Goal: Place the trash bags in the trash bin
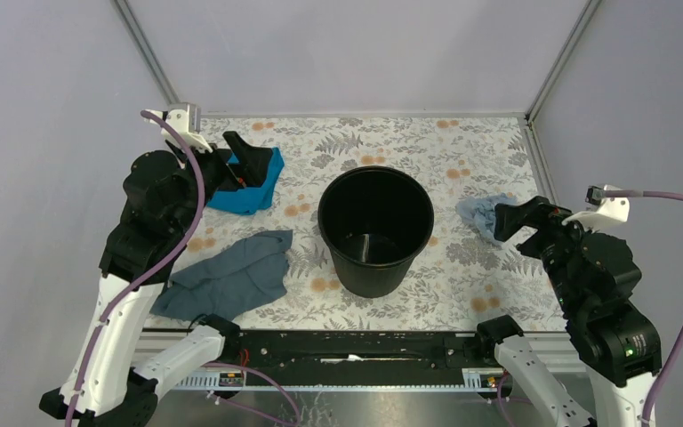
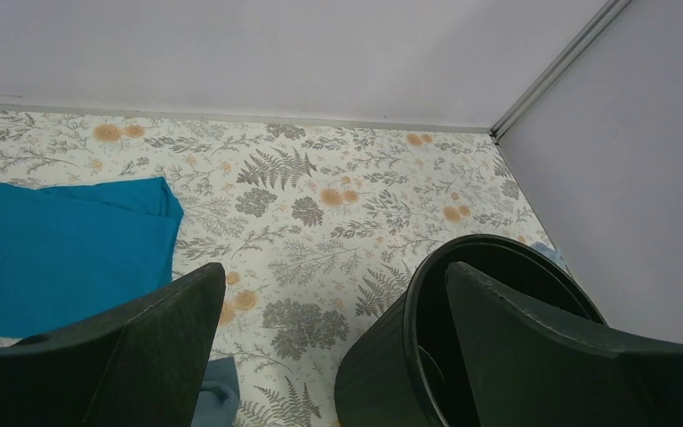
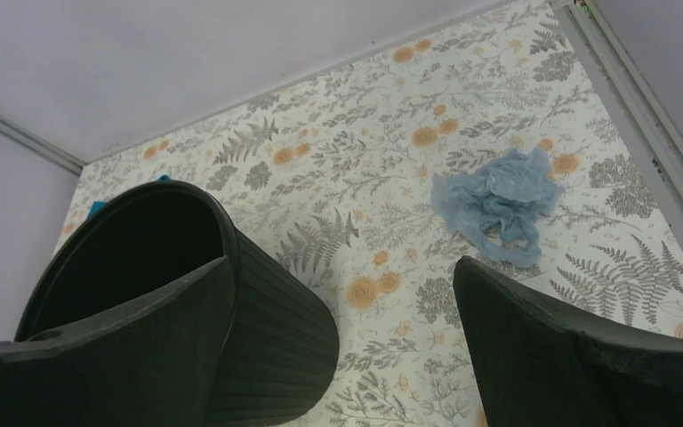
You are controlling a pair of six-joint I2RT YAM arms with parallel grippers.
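Observation:
The round black trash bin point(image 1: 375, 229) stands upright mid-table, its inside dark; it also shows in the left wrist view point(image 2: 409, 356) and the right wrist view point(image 3: 267, 338). The crumpled pale blue trash bag point(image 1: 478, 213) lies on the table right of the bin, and in the right wrist view point(image 3: 498, 200) it lies ahead of the fingers. My right gripper point(image 1: 514, 218) is open and empty, raised high above the table, short of the bag. My left gripper point(image 1: 247, 160) is open and empty, raised over the teal cloth at the back left.
A bright teal folded cloth point(image 1: 253, 187) lies at the back left, also in the left wrist view point(image 2: 62, 249). A dull grey-blue cloth point(image 1: 227, 276) lies front left. The floral table point(image 1: 462, 142) is walled by grey panels with metal posts at the back corners.

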